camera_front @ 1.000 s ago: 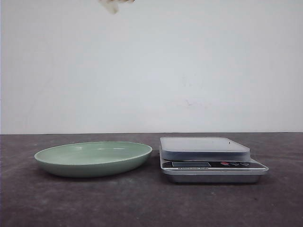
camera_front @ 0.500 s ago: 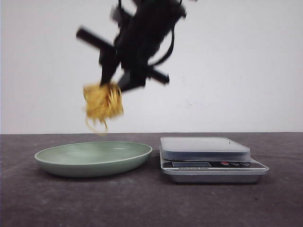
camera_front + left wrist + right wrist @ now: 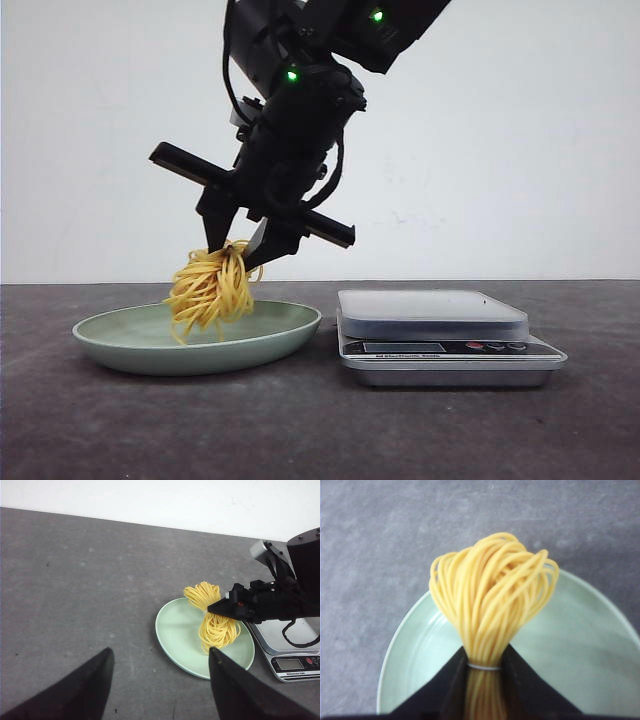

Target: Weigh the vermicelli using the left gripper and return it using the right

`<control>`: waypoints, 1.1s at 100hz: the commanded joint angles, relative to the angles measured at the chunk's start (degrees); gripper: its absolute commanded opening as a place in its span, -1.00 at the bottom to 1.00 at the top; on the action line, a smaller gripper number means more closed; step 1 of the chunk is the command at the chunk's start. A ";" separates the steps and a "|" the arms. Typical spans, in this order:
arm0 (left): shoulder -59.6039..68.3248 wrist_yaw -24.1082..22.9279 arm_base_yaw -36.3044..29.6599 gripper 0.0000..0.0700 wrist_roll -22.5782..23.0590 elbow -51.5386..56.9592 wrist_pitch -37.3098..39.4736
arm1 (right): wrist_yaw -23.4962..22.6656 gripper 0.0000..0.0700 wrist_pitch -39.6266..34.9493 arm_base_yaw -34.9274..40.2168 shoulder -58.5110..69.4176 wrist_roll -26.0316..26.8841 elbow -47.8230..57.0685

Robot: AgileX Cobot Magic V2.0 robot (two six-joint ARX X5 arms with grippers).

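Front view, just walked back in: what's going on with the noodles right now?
The right gripper has its fingers shut on the round bundle of thin yellow vermicelli strands, pinched near a thin band. The bundle hangs over the pale green round plate, its loops dipping behind the rim; whether it touches the plate cannot be told. The silver digital kitchen scale beside the plate has nothing on its platform. The left gripper is open and off to the side over the dark grey table.
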 commanded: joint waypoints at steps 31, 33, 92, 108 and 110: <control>-0.11 -0.76 -0.31 0.00 -0.22 0.72 0.26 | 4.33 -1.00 -0.26 3.30 0.87 1.53 1.33; -0.11 -0.76 -0.31 0.00 -0.22 0.72 0.24 | 4.33 -1.00 -0.28 3.28 0.87 1.53 1.33; -0.11 -0.76 -0.31 0.00 0.68 0.72 0.31 | 1.88 -0.04 -0.09 0.96 -1.57 -2.99 1.36; -0.11 -0.74 -0.31 0.00 0.90 0.72 0.26 | 3.41 -0.04 -0.94 0.33 -8.22 -12.68 1.81; -0.11 -0.74 -0.31 0.00 0.92 0.72 0.26 | 3.76 -0.04 -1.18 0.15 -9.57 -13.77 1.81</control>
